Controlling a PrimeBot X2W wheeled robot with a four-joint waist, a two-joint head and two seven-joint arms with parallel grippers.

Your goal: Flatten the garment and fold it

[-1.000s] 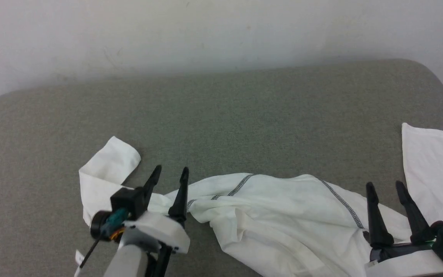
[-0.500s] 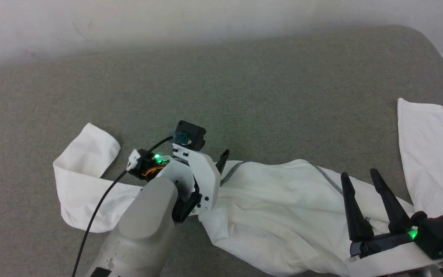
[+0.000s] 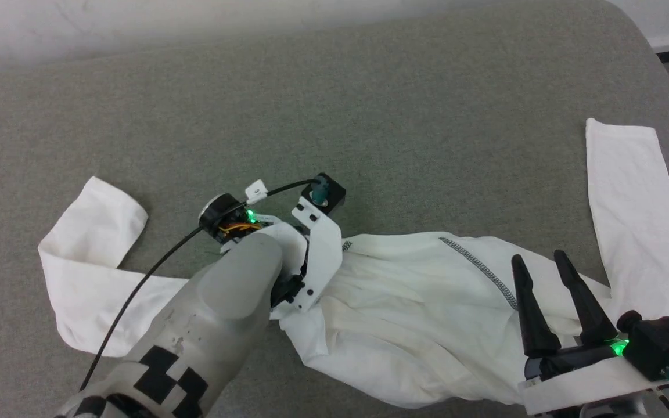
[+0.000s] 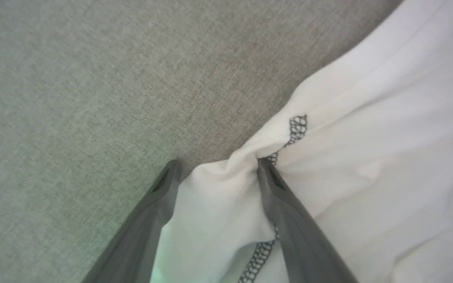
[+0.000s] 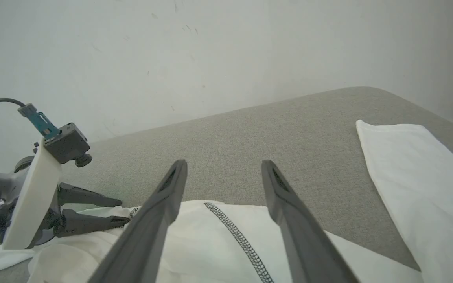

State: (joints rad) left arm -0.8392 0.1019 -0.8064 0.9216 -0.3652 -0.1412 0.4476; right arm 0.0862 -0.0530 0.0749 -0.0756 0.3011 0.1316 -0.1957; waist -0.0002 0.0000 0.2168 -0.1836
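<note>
On table (image 3: pixel 369 116): garment (image 3: pixel 427 325) crumpled, neither flattened nor folded; left gripper (image 4: pixel 216 162) spread astride its edge, right gripper (image 3: pixel 538 256) spread, empty.

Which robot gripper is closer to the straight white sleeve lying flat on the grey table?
Right. The right gripper hovers open beside that straight white sleeve. The left gripper is far across the crumpled white top, open around a fold near its dark zigzag seam.

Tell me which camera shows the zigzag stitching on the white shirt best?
The left wrist view: the stitching is close up, every loop clear. The head view shows it as a thin grey line; the right wrist view shows one seam farther off.
</note>
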